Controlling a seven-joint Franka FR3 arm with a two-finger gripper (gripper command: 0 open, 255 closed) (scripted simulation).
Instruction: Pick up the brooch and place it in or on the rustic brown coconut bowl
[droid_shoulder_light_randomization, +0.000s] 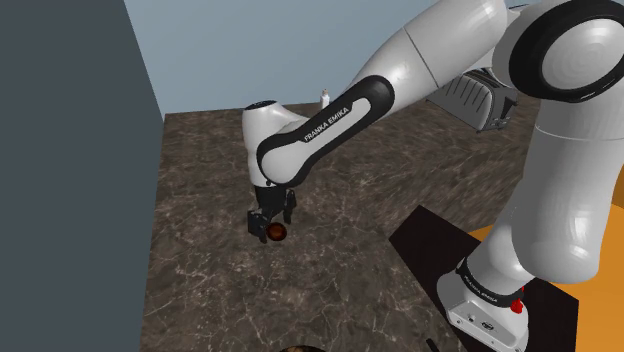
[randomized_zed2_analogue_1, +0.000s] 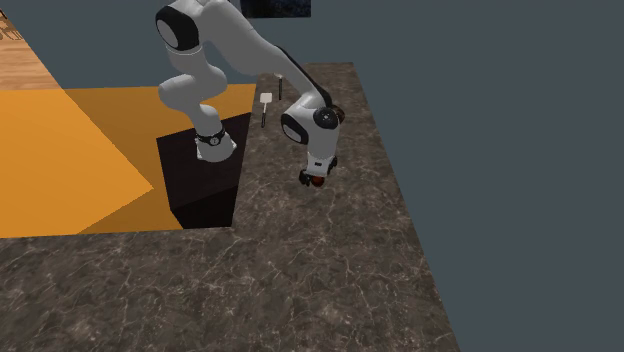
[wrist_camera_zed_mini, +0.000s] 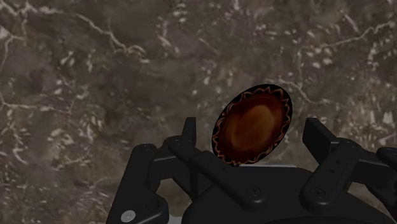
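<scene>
The brooch (wrist_camera_zed_mini: 254, 114) is an oval amber-brown stone in a dark patterned rim, lying flat on the dark marbled counter (wrist_camera_zed_mini: 95, 76). My black gripper (wrist_camera_zed_mini: 252, 130) hangs low right over it, open, one finger on each side and neither finger (wrist_camera_zed_mini: 324, 137) clasping it. In the shoulder view the gripper (droid_shoulder_light_randomization: 270, 226) points down at the brooch (droid_shoulder_light_randomization: 277, 233) near the middle of the counter. The second exterior view shows the gripper (randomized_zed2_analogue_1: 314, 179) with the reddish brooch (randomized_zed2_analogue_1: 319, 183) under it. A brown sliver (droid_shoulder_light_randomization: 295, 349) at the shoulder view's bottom edge may be the bowl; I cannot tell.
A grey toaster-like appliance (droid_shoulder_light_randomization: 488, 98) stands at the back of the counter behind the arm. A small white item (randomized_zed2_analogue_1: 266, 99) sits near the black stand (randomized_zed2_analogue_1: 200, 185). A dark wall (droid_shoulder_light_randomization: 70, 170) borders the counter on the shoulder view's left. Orange floor (randomized_zed2_analogue_1: 70, 160) lies beyond the stand.
</scene>
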